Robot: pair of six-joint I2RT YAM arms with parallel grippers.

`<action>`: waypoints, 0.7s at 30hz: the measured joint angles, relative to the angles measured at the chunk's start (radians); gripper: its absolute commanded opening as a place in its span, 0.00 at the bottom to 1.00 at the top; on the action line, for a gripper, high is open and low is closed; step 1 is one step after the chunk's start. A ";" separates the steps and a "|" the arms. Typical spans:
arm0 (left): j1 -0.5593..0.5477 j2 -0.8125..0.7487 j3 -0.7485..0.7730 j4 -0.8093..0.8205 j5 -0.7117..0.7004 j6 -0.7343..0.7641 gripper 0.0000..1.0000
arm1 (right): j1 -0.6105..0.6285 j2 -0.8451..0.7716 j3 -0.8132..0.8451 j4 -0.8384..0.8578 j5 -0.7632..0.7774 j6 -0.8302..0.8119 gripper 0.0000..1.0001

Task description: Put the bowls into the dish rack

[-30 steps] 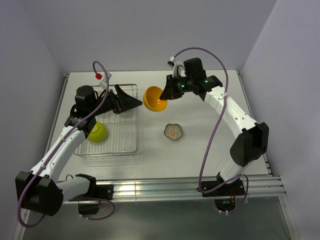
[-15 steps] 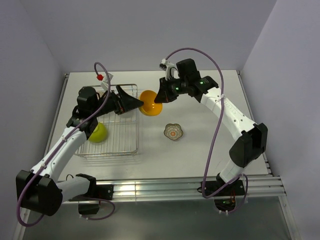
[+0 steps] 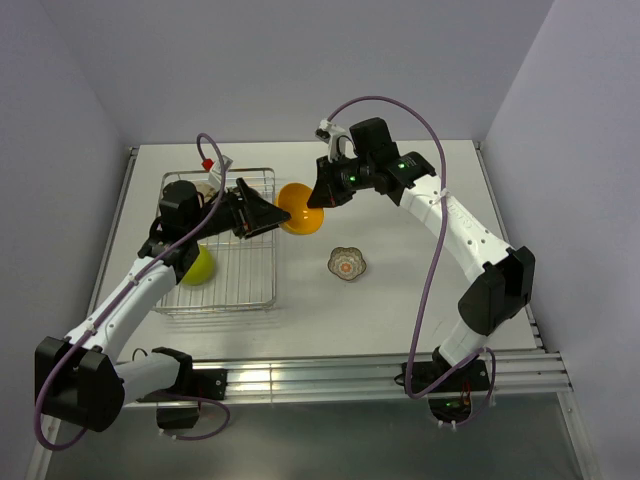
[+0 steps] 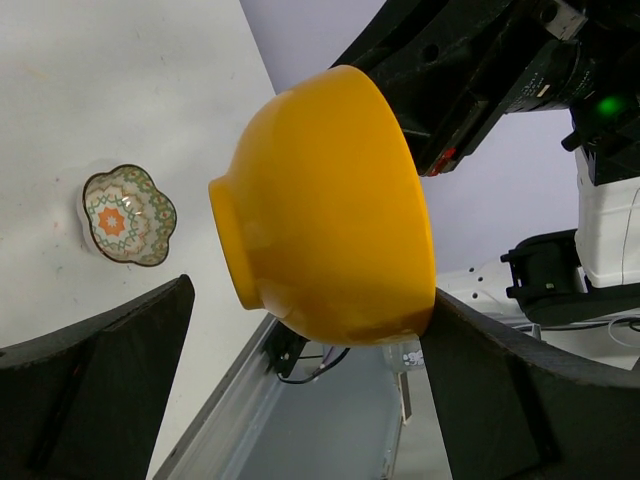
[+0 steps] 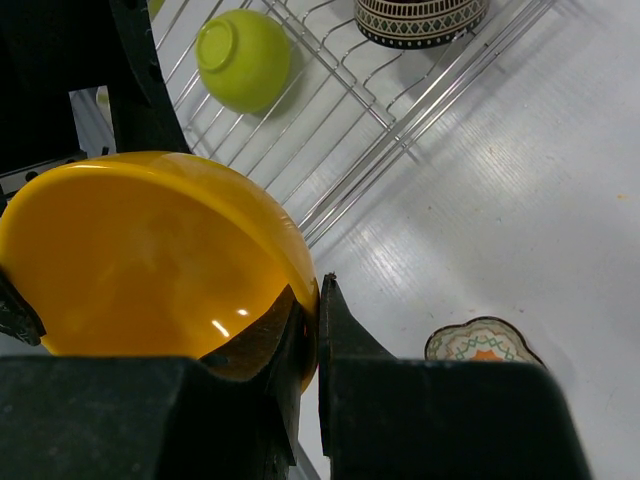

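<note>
In the dish rack [image 3: 245, 282] at left lay the lime-green bowl [image 3: 197, 265], the left arm's jaws stood wide around the orange bowl [image 3: 302, 208], perhaps not touching it, the right arm's jaws pinched its rim, and the scalloped bowl [image 3: 347, 264] sat on the tabletop [image 3: 420, 300].
</note>
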 measured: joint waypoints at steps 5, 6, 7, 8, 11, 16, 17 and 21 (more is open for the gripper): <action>-0.003 0.000 -0.011 0.020 0.005 -0.029 0.95 | 0.003 0.001 0.000 0.000 0.000 0.000 0.00; -0.004 0.000 -0.011 0.024 0.005 -0.033 0.95 | 0.005 0.002 0.000 0.000 0.000 0.000 0.00; -0.004 0.000 -0.011 0.026 0.006 -0.035 0.93 | 0.007 0.002 0.000 0.000 0.000 0.000 0.00; -0.005 0.000 -0.011 0.029 0.006 -0.037 0.92 | 0.009 0.002 0.000 0.000 0.000 0.000 0.00; -0.006 0.001 -0.011 0.031 0.008 -0.039 0.85 | 0.016 0.003 0.000 0.000 0.000 0.000 0.00; -0.007 0.001 -0.012 0.040 0.014 -0.043 0.59 | 0.018 0.012 0.000 0.000 0.001 -0.001 0.00; -0.006 0.002 -0.013 0.037 0.014 -0.046 0.54 | 0.018 0.013 0.000 0.000 0.004 -0.003 0.00; -0.006 0.002 -0.020 0.040 0.014 -0.053 0.31 | 0.020 0.016 0.003 -0.005 0.004 -0.005 0.00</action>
